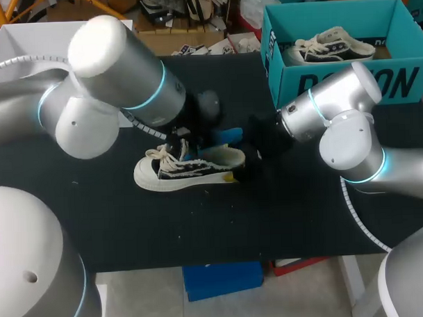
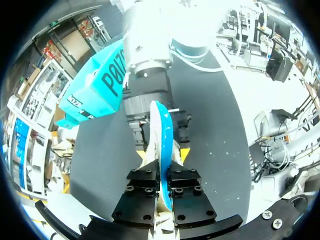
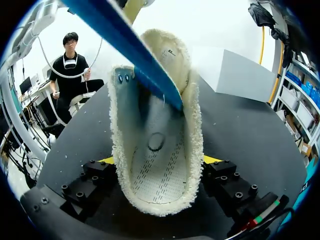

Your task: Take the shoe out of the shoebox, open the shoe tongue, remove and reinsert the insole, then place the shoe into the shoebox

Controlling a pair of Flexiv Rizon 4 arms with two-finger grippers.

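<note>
Your left gripper is clamped on the blue insole; your right gripper clasps the shoe heel, mid-frame on the worktop; shoebox upper right.

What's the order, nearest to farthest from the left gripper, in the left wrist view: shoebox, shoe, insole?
1. The insole: clamped between the fingers of the left gripper.
2. The shoe: just ahead of the gripper, close beside the insole.
3. The shoebox: farthest, across the table, ahead and off to one side.
</note>
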